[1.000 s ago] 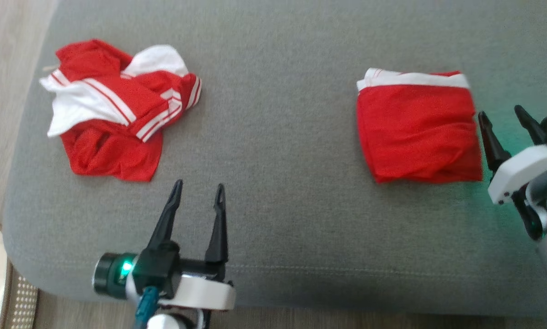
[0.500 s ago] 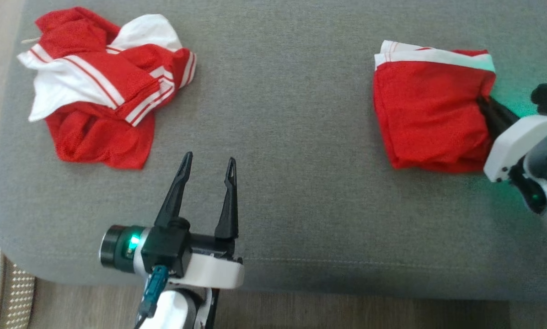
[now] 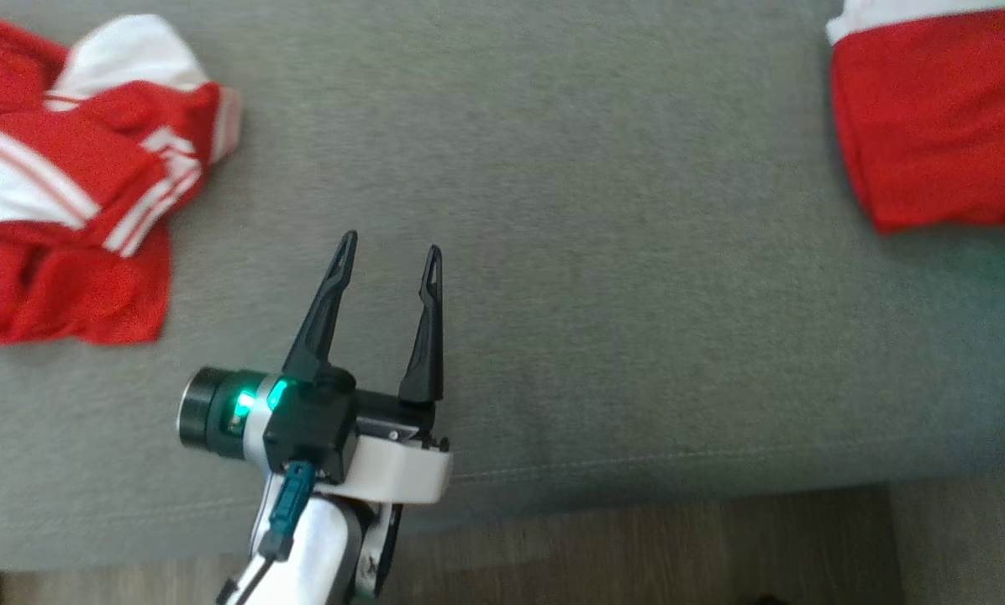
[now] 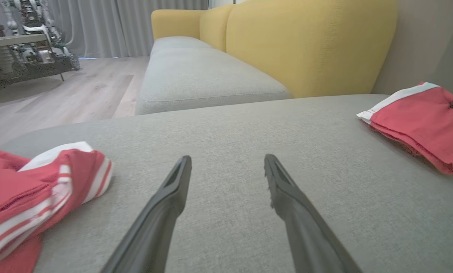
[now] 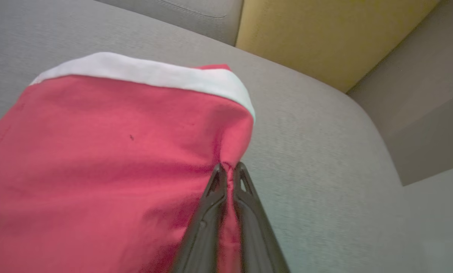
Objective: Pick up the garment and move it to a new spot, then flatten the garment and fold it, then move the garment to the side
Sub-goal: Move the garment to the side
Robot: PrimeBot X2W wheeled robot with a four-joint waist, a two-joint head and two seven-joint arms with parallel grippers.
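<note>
Head view put the folded garment (image 3: pixel 931 126) at the far right corner of the cushion (image 3: pixel 603 210), well right of our left gripper (image 3: pixel 389 252), which was spread wide and empty near the front edge. Left wrist view agreed. Right wrist view showed our right gripper (image 5: pixel 228 168) pinched shut on the garment's right-hand edge.

No lettering, label, brand mark or number can be read in any view. The folded garment (image 3: pixel 931 126) is plain red with a white band, and the crumpled garment (image 3: pixel 57 193) has only red and white stripes. The far shelf (image 4: pixel 29 49) is too blurred to read
</note>
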